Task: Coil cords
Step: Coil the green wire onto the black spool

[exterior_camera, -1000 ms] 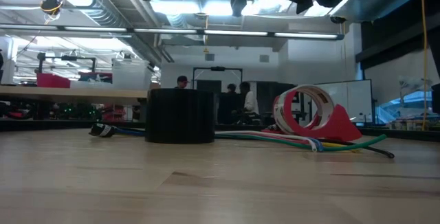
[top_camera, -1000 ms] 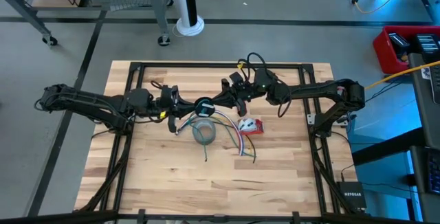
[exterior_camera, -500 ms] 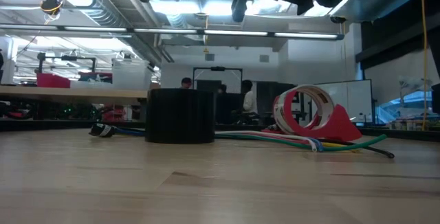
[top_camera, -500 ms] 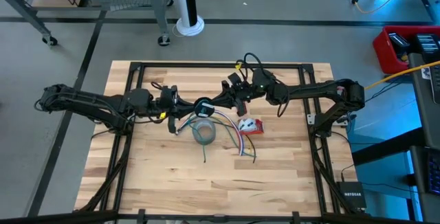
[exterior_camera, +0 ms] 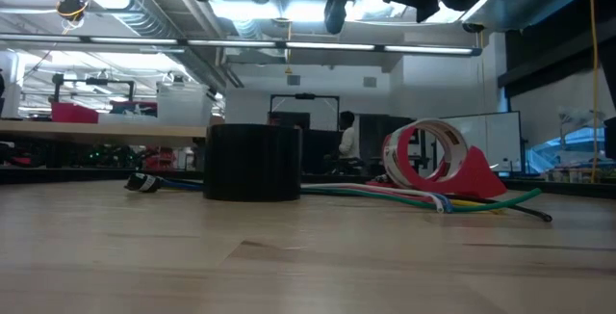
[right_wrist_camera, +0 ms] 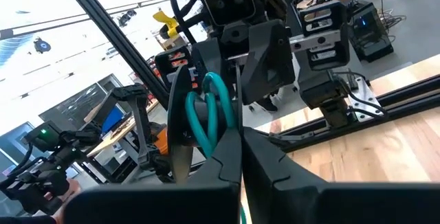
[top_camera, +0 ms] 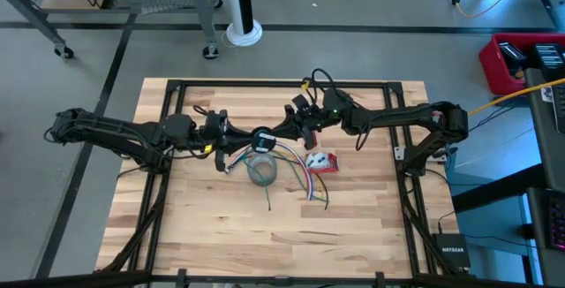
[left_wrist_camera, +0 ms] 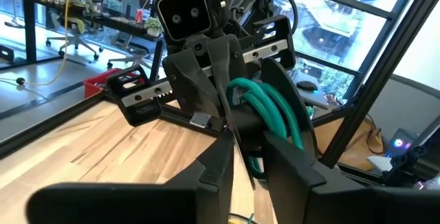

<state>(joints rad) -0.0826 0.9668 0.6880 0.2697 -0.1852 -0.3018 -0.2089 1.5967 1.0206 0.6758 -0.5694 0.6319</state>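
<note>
A thin green cord wound on a small black spool hangs above the table's middle, between my two grippers. My right gripper (top_camera: 275,134) reaches in level from the right and is shut on the spool's rim. My left gripper (top_camera: 250,137) reaches in level from the left. Its fingers (left_wrist_camera: 289,157) stand on either side of the spool's rim with a gap between them. Below, several loose coloured cords (top_camera: 296,169) lie on the table. My right gripper pinches the black spool's rim (right_wrist_camera: 223,124) between its two fingers, at the side of the spool nearest to it. The fingers come level from the table's right. The spool stands on edge, lifted clear of the table. My left gripper has the spool's rim (left_wrist_camera: 256,117) between its parted fingers; I cannot tell whether they touch.
A grey tape roll (top_camera: 261,170) stands just under the grippers, toward the near edge. A red tape dispenser (top_camera: 322,162) sits to its right, behind the loose cords (exterior_camera: 414,196). A black frame (top_camera: 282,84) runs around the table. Bare wood lies toward the near edge.
My right gripper's wrist has rolled a little while staying in place. The black spool stays lifted between the two grippers.
</note>
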